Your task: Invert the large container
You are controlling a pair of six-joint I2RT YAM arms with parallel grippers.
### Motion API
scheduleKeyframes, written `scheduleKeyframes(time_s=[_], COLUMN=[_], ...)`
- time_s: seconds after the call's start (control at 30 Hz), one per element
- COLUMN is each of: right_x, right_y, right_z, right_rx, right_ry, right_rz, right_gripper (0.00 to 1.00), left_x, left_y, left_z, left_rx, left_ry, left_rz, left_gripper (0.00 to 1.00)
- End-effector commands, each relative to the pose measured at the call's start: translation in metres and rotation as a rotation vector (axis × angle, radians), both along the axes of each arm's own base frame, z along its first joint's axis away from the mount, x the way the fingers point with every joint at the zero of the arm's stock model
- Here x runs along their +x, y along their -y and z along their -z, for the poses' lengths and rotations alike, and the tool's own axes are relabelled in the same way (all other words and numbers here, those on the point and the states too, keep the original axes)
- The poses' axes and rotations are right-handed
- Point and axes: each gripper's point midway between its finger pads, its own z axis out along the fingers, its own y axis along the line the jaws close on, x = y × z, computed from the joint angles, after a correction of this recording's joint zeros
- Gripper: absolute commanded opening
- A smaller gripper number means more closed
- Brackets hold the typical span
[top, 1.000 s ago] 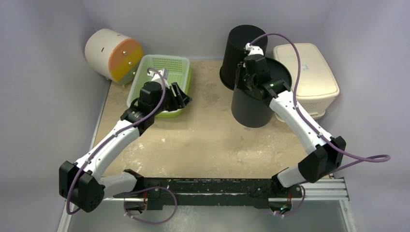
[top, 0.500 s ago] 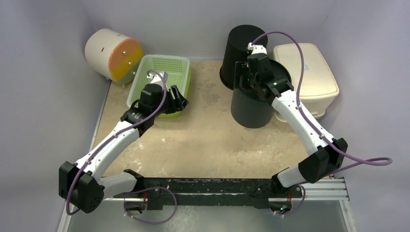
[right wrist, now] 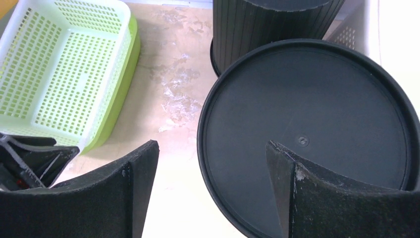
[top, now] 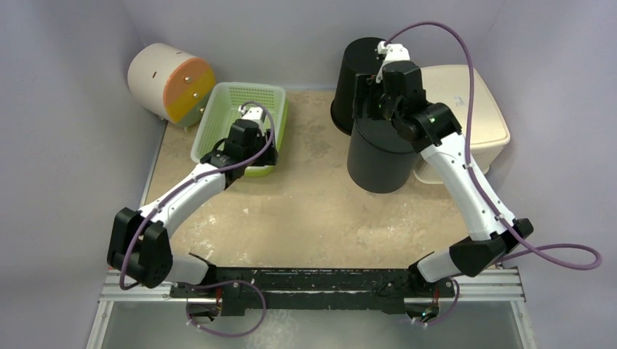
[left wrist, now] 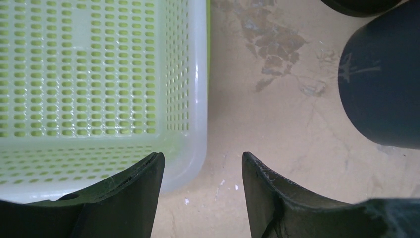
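The large container [top: 377,161] is a black bucket standing right of the table's middle, and it also shows in the left wrist view [left wrist: 384,79]. In the right wrist view its flat round base [right wrist: 317,114] faces up. My right gripper [top: 369,103] hovers over its far-left rim, open [right wrist: 212,146], one finger over the base and one over the table, gripping nothing. My left gripper [top: 262,155] is open [left wrist: 203,158] above the near-right corner of the green basket [left wrist: 99,74], with nothing between its fingers.
A second, ribbed black container [top: 361,62] stands just behind the large one. A white perforated basket [top: 476,120] sits at the right. The green basket [top: 233,116] lies at the back left, with a cream and orange cylinder [top: 171,83] on its side beyond it.
My right gripper has opened, let go of the large container's rim and risen towards the back. My left arm has moved lower over the green basket's corner.
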Motion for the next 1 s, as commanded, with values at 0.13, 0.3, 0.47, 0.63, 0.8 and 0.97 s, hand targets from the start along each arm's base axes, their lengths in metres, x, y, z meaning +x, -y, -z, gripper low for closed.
scheduleKeyframes(time_s=[0.13,0.3,0.47,0.63,0.8,0.97], right_x=[0.001,0.000,0.002,0.004,0.006,0.005], right_y=[-0.001,-0.006,-0.007,-0.007,-0.008,-0.007], right_z=[-0.021,-0.017,-0.019,-0.015,-0.014,-0.012], right_rx=[-0.023,-0.019,-0.022,-0.027,-0.024,-0.026], right_ry=[0.046,0.031,0.032,0.027,0.026,0.023], right_rz=[-0.036,-0.061,-0.061,-0.056,-0.056,-0.050], right_gripper=[0.82,0.82,0.84,0.84,0.84,0.84], left_x=[0.050,0.065,0.077,0.081,0.079,0.078], left_y=[-0.010,-0.008,-0.007,0.000,-0.003,-0.009], left_z=[-0.026,-0.002,0.009,0.025,0.047,0.055], left_rx=[0.094,0.086,0.020,-0.004,0.017,0.031], left_ry=[0.112,0.065,0.054,0.015,-0.043,-0.062], left_rz=[0.002,0.056,0.096,0.147,0.156,0.143], left_gripper=[0.59,0.58,0.62,0.63,0.63,0.58])
